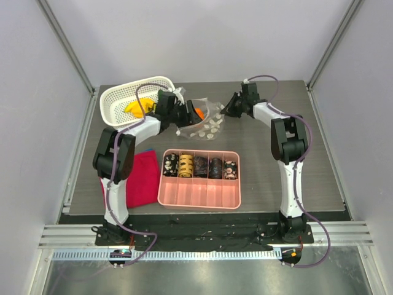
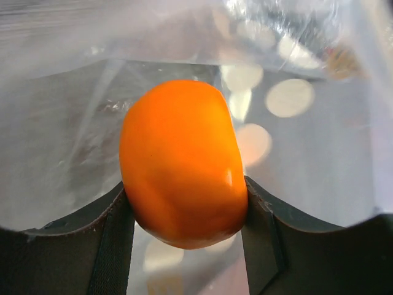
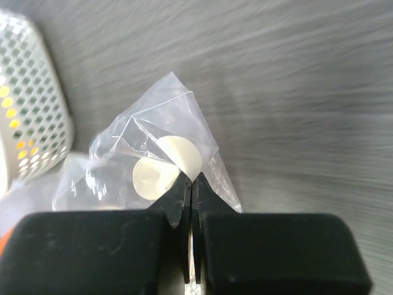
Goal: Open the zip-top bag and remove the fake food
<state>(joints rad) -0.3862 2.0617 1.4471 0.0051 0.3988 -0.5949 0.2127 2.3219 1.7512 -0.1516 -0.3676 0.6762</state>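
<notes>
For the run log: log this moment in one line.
left gripper: shut on orange piece inside zip-top bag | right gripper: shut on bag corner | extraction pending

From above, the fingertips of the left pincer (image 1: 186,114) are hidden inside the zip-top bag (image 1: 209,126), and only a sliver of the orange piece (image 1: 198,112) there shows. The white basket (image 3: 34,104) beside the bag is cut by the right wrist picture's edge, its yellow contents (image 3: 5,92) mere specks behind the lattice.

Both arms (image 1: 138,130) reached forward, claws turned inward: left claw (image 2: 184,206) clasped orange fake food (image 2: 181,153); right claw (image 3: 191,184) pinched zip-top bag (image 3: 163,117) corner.
</notes>
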